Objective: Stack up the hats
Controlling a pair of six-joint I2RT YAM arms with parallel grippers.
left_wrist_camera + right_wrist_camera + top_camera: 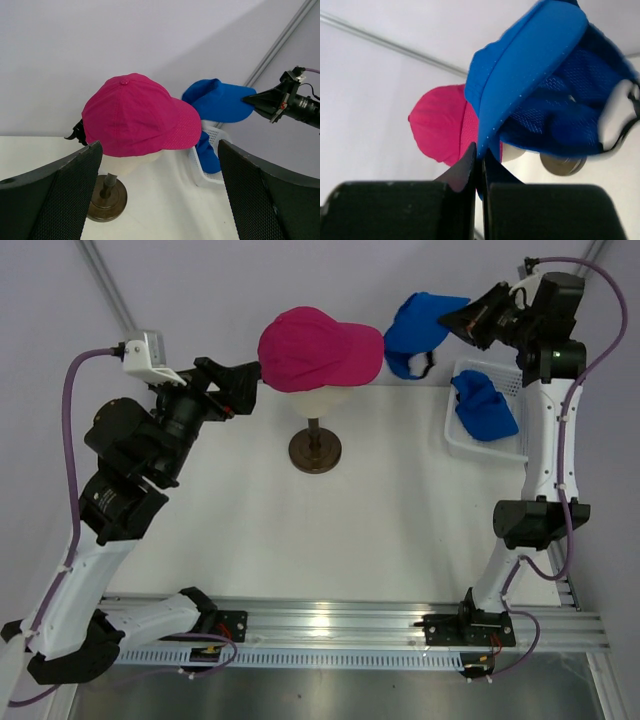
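Observation:
The magenta-pink cap (320,350) sits on the cream mannequin head (322,400), brim pointing right. My right gripper (462,322) is shut on the brim of the royal blue cap (418,325) and holds it in the air just right of the pink cap's brim. In the right wrist view the fingertips (481,155) pinch the blue brim (535,75), with the pink cap (445,125) behind. My left gripper (250,385) is open and empty, just left of the pink cap. In the left wrist view its jaws (159,150) stand wide apart below the pink cap (135,117); the blue cap (220,102) hangs beyond.
The mannequin head stands on a dark round base (315,451) at the table's back middle. A white mesh basket (455,435) at the back right holds another piece of blue fabric (485,408). The basket also shows in the left wrist view (212,177).

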